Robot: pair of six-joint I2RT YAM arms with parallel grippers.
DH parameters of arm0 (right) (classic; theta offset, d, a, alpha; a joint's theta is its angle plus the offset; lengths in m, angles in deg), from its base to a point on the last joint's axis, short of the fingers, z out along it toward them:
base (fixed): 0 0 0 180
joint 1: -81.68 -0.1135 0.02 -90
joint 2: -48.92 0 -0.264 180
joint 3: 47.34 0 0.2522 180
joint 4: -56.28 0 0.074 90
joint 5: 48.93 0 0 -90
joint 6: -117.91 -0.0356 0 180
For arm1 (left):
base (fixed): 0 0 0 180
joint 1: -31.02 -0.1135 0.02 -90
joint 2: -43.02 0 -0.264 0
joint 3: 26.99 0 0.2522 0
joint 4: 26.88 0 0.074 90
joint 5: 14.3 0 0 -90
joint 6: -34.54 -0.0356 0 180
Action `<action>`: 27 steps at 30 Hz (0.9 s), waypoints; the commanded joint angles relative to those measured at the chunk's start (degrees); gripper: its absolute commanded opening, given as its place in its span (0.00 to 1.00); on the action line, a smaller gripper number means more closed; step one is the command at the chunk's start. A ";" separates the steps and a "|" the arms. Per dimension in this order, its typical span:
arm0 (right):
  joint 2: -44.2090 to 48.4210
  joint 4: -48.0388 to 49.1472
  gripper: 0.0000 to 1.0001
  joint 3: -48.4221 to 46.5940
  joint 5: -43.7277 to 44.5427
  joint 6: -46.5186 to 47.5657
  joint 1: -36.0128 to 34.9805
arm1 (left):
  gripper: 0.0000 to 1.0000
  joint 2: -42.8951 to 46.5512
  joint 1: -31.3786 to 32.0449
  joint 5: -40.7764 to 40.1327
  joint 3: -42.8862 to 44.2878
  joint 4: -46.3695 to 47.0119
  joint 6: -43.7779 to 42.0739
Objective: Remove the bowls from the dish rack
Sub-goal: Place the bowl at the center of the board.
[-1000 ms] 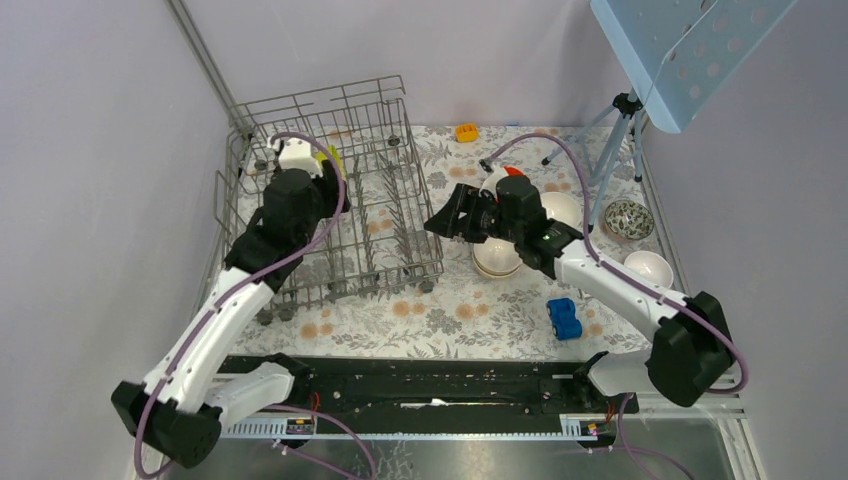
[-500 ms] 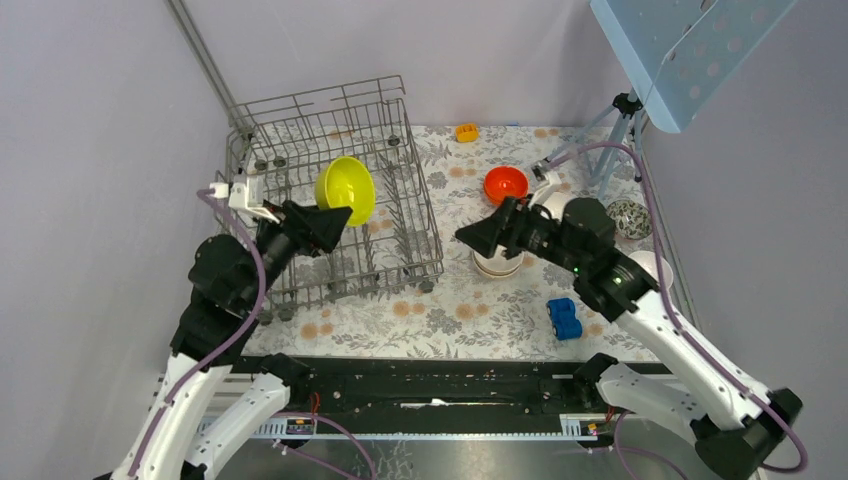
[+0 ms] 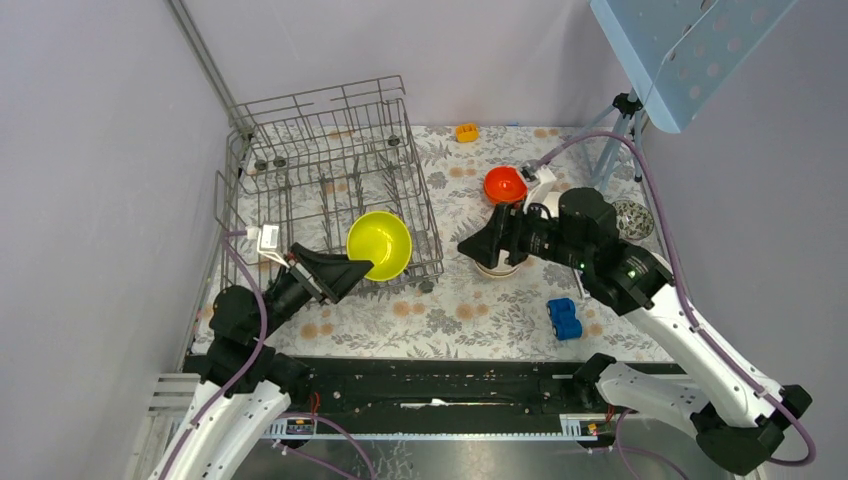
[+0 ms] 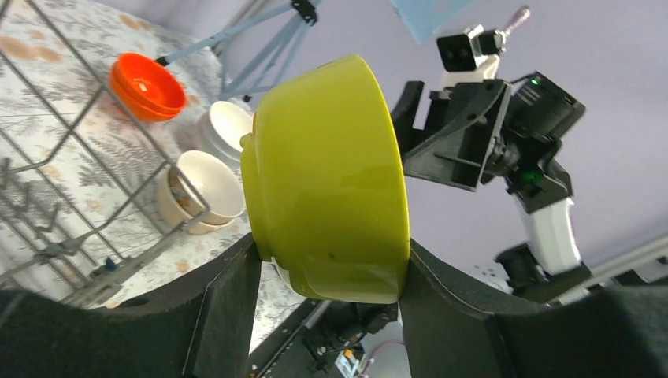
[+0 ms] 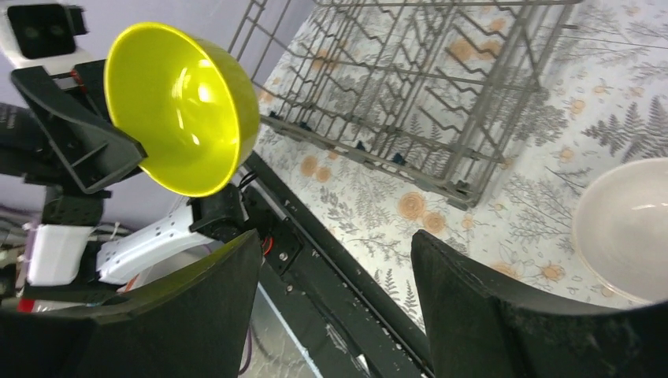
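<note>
One small round yellow-green bowl [image 3: 380,245] is held up in the air, says the first watcher. The left hand [image 3: 347,272] has it pinched between its two black fingers [image 4: 224,307], one on each side of the bowl.

Where is it in relation to the large grey wire dish rack [image 3: 330,120]? asks the second.

From above it overlaps the rack's near right corner, answers the first. Its mouth is tilted up and toward the right arm, and the right wrist view looks straight into the glossy hollow.

And the right hand [image 3: 478,243]? asks the second.

Spread wide, with nothing between its fingers [image 5: 504,315], says the first. From above it hangs over a stack of beige bowls [image 3: 497,264]. That stack stands on the flower-patterned surface [image 3: 440,315], just beside the rack's right side.

What else lies on that side? asks the second.

An orange-red bowl [image 3: 505,185] sits beyond the beige stack, says the first. A plain white bowl [image 4: 230,124] sits next to it and shows best from the left wrist. A dark mottled bowl [image 3: 635,218] shows partly behind the right arm, near the right edge. A small blue toy car [image 3: 565,318] lies nearer the arms' bases, apart from the bowls. A small orange toy [image 3: 466,131] lies at the far edge.
</note>
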 commanded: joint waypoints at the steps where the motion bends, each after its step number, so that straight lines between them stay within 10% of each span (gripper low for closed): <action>1: -3.66 -1.91 0.76 -7.31 2.13 1.72 -4.90 | 0.00 3.65 0.00 4.60 -2.96 11.52 6.92; 27: -27.51 -13.91 0.56 -34.49 20.22 9.46 -22.86 | 0.00 8.59 0.03 5.56 -4.19 9.08 10.64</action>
